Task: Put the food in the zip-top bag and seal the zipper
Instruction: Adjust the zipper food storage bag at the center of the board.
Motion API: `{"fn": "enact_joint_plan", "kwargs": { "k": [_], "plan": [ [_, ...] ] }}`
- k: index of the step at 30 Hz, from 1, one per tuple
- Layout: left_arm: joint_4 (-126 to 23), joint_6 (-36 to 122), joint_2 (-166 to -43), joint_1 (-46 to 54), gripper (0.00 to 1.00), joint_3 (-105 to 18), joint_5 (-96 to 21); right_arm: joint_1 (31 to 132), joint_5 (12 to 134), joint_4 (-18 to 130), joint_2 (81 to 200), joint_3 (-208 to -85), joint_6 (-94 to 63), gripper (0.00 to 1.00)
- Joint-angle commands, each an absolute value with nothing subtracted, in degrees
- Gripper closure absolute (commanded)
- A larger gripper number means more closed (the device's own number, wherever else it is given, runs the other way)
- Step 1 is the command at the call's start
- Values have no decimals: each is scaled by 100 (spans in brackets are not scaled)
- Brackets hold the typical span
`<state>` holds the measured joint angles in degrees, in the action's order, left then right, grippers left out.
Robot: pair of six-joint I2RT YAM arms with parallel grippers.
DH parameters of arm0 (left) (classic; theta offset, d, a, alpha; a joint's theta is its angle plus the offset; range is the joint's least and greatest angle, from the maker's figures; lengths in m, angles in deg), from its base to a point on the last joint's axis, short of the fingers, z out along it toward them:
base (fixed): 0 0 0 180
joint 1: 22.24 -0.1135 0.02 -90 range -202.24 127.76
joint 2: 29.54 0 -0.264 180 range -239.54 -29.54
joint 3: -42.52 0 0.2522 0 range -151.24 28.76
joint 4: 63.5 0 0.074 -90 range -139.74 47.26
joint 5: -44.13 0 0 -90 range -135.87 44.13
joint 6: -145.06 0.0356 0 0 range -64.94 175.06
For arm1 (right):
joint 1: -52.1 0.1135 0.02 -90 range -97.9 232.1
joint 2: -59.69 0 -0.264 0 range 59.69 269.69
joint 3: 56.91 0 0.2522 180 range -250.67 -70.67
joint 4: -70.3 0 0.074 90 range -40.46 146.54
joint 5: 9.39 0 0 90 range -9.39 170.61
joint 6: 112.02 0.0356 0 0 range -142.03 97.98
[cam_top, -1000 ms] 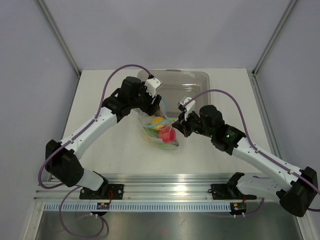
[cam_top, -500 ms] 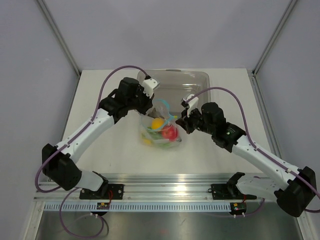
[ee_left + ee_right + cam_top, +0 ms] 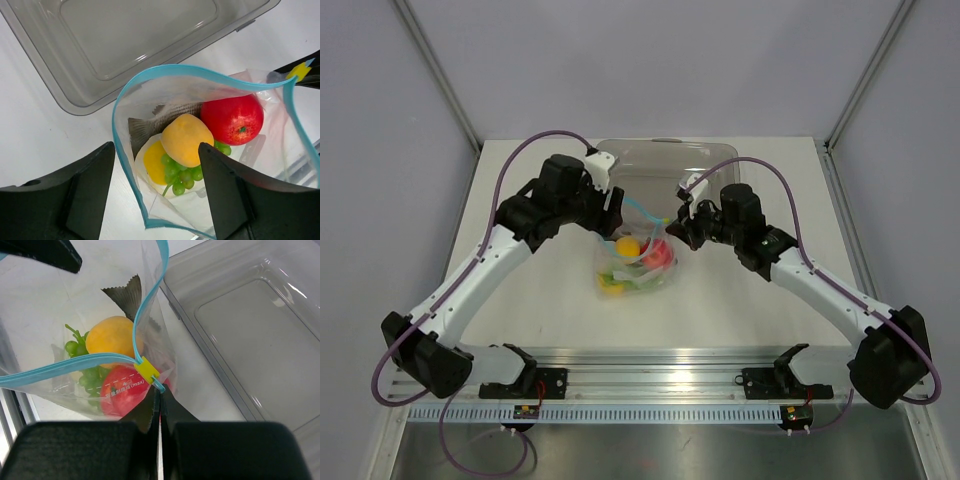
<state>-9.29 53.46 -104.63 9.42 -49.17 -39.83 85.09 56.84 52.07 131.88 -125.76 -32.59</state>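
Between the right gripper's (image 3: 159,401) pressed-together fingers, a corner of the zip-top bag (image 3: 50,300) is clamped, just beside the yellow slider (image 3: 146,371) on the zipper (image 3: 65,369). The left gripper's (image 3: 155,149) fingers are spread apart astride the bag's open mouth; the food (image 3: 186,139) is seen inside, the tray (image 3: 100,50) beyond.

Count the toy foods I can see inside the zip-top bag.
5 show in the zip-top bag, by the left wrist view: red fruit right, orange fruit centre, yellow fruit beneath it, green grapes lowest, grey fish behind them. Others may be hidden.
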Motion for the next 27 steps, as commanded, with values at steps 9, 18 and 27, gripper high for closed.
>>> {"fn": "enact_joint_plan", "kwargs": {
  "k": [9,18,27],
  "plan": [
    [-2081,6296,-10152,1195,31,-5553,-2198,8418,4994,5338,13299,-12956,-3846,100],
    [-3250,6605,-10239,1354,37,-4630,-799,8382,4616,5311,12843,-12824,-3785,100],
    [-3383,6411,-10652,1362,43,-4709,-518,8374,4466,5259,12535,-12657,-3749,100]
  ]
}}
